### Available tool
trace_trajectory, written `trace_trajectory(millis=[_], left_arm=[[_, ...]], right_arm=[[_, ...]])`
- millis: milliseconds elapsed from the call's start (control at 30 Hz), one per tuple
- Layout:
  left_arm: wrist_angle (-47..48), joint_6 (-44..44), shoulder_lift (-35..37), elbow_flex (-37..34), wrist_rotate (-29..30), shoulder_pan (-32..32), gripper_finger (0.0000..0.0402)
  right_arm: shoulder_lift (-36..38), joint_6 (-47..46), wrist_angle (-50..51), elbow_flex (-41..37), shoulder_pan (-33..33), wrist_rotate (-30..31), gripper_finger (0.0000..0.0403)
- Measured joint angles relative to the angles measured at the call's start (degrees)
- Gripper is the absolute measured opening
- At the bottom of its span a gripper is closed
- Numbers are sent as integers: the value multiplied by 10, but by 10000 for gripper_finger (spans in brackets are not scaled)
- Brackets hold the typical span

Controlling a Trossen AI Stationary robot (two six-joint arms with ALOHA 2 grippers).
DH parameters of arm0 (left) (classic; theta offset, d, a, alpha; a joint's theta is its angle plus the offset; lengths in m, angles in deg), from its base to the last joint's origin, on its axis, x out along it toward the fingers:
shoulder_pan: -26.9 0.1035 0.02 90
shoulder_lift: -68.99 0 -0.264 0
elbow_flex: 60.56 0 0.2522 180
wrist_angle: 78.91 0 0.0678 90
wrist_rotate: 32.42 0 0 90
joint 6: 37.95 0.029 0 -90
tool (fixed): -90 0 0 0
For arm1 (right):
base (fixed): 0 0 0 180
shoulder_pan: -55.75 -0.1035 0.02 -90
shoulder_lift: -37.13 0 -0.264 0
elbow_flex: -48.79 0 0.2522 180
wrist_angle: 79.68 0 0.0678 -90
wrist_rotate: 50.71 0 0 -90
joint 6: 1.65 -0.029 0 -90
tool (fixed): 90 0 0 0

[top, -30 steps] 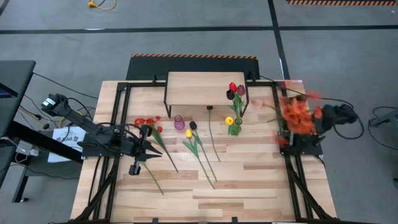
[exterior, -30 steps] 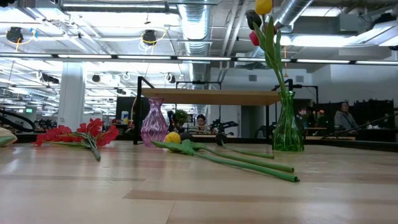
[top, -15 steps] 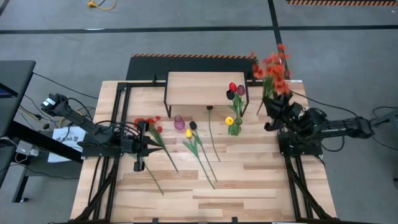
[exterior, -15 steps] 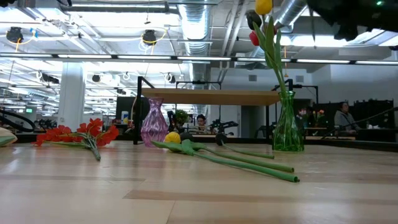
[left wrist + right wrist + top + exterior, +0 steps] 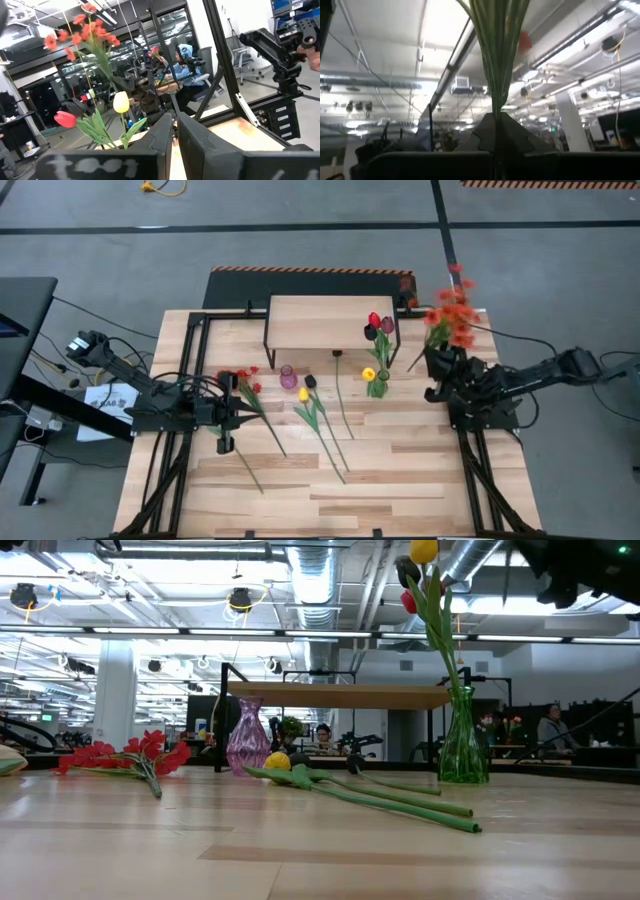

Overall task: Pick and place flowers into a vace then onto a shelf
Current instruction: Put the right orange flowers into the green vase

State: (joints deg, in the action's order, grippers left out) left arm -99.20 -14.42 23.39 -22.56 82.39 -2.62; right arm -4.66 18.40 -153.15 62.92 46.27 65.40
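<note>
Right gripper holds an orange-red blossom spray aloft beside the green glass vase.
Its fingers pinch the green stems; the left gripper, fingers pressed together, hovers over loose red flowers near the shelf.

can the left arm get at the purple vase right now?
Probably yes. The left gripper sits empty just left of the purple vase, with only a red spray lying between; its shut fingers must open first.
</note>
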Motion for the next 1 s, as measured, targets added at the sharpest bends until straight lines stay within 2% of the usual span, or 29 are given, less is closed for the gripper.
trace_trajectory(millis=[133,433,600,700,867,1000], left_arm=[[-15,0,0,0,-3,0,16],[-30,-4,-12,0,-4,0,16],[-138,-15,-59,9,-31,37,16],[-119,-68,-95,62,-57,79,16],[23,-176,-201,200,-93,136,16],[74,-170,-289,304,-131,141,16]], right_arm=[[-26,39,-4,1,-31,25,0],[-55,40,-20,1,-53,40,0],[-54,43,-20,4,-64,16,0],[-54,44,-20,4,-83,-27,0],[-54,63,-3,31,-129,-53,0],[-54,74,36,51,-174,-53,0]])
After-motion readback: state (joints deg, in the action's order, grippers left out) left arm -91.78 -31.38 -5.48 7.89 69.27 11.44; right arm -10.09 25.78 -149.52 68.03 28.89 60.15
